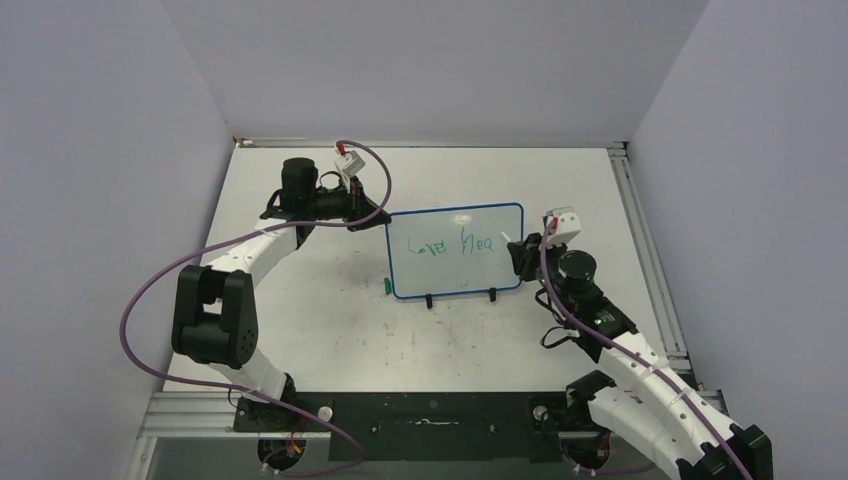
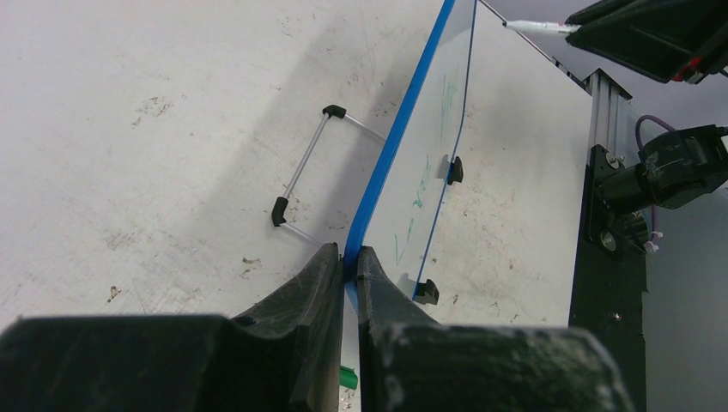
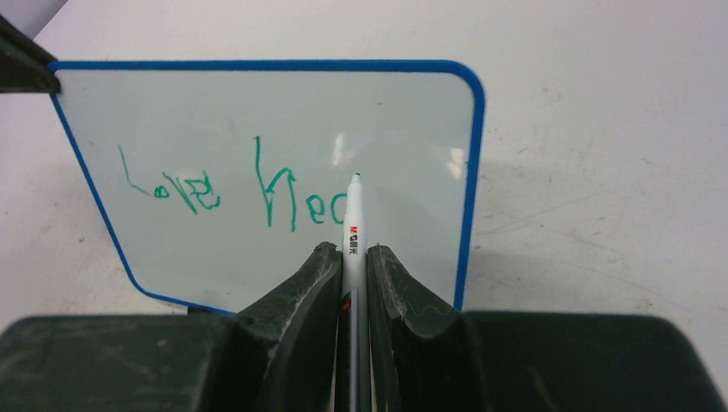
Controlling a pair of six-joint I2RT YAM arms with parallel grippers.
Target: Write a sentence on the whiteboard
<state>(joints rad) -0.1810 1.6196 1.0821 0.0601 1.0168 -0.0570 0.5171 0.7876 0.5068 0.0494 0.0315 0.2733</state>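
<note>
The whiteboard stands tilted on its black feet mid-table, white with a blue rim; it also shows in the right wrist view and edge-on in the left wrist view. Green writing, the sentence, reads roughly "Love Hea" in one line. My left gripper is shut on the board's blue left edge near its top corner. My right gripper is shut on a white marker, whose tip sits a little in front of the board just right of the last letter.
A green marker cap lies on the table by the board's lower left corner. The board's wire stand rests behind it. An aluminium rail runs along the table's right edge; pale grey walls enclose the table.
</note>
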